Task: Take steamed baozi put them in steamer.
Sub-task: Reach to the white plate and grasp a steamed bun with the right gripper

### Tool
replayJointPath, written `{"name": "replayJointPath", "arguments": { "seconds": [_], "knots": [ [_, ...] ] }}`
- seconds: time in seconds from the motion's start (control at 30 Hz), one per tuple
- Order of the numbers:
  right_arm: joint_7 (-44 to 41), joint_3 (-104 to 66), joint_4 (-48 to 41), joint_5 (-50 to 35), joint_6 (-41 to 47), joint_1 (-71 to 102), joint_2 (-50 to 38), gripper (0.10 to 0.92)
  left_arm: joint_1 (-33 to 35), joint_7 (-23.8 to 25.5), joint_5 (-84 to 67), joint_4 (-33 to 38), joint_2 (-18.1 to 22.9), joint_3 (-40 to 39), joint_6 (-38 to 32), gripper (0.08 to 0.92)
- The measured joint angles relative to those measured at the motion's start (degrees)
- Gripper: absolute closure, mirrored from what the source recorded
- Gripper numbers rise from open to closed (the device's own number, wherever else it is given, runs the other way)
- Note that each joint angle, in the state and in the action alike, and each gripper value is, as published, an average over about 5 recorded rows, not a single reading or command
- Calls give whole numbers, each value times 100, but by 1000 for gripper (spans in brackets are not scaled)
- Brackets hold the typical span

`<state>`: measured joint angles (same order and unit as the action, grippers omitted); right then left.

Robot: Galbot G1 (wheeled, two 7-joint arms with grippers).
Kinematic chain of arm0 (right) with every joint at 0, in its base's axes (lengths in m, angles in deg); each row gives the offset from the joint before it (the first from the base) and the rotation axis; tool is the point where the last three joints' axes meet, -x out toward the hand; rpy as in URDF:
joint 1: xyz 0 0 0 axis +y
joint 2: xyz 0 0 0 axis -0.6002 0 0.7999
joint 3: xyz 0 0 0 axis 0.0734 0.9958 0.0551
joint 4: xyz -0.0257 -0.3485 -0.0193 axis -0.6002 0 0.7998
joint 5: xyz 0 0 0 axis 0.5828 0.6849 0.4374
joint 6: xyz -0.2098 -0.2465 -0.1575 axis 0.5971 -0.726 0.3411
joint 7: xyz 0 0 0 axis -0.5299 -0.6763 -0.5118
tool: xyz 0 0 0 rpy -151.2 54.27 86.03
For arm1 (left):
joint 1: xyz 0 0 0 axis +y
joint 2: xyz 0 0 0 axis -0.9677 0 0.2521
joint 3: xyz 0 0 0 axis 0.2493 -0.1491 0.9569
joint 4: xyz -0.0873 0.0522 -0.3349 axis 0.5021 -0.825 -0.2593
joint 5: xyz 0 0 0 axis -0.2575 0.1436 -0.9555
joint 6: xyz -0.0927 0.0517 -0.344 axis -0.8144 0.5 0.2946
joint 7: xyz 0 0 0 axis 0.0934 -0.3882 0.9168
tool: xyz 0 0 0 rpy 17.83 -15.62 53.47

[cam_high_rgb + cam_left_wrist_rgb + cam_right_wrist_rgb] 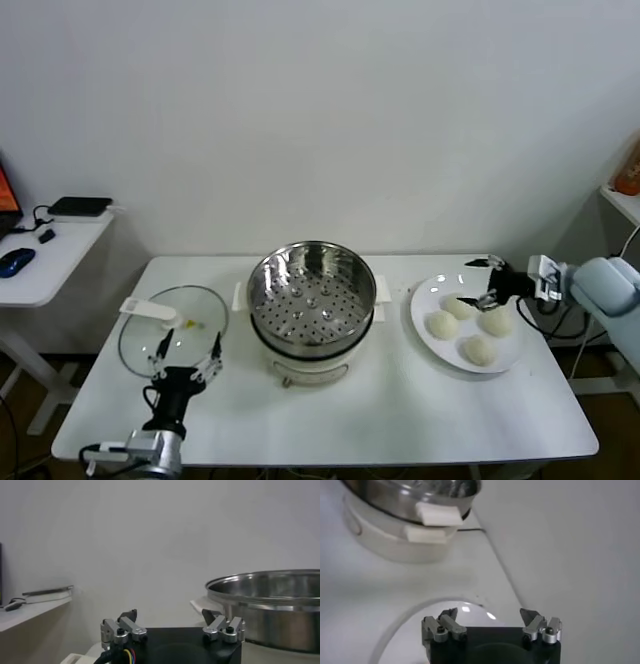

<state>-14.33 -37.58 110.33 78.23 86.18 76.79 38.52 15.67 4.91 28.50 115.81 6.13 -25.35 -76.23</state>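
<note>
From my R wrist cam I see the right gripper (490,617) w/ jaws wide apart, nothing between them, over the rim of a white plate (402,622) on the table (360,587). Steamer (405,500) sits farther off (steel pot on white base).

Open tabletop (400,400) between steamer (311,296) and plate (425,310), seemingly.
</note>
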Motion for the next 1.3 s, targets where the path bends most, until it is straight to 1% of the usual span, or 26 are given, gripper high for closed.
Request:
{"name": "replayJointPath", "arguments": {
  "seconds": [0.3, 0.67, 0.93, 1.3],
  "knots": [
    [-560, 1653, -1397, 633, -752, -1335, 700, 203, -59, 31, 7, 8, -62, 1, 86, 177],
    [-810, 2230, -2686, 1389, -1237, -1813, 1544, 203, -150, 55, 3, -46, -90, 50, 179, 177],
    [-780, 2093, -3261, 1707, -1398, -1708, 1981, 203, -151, 68, -2, -72, -109, 98, 184, 177],
    [-534, 1679, -3643, 2089, -1510, -1359, 2322, 203, -161, -43, -68, -69, -99, 144, 220, 177]
  ]
}}
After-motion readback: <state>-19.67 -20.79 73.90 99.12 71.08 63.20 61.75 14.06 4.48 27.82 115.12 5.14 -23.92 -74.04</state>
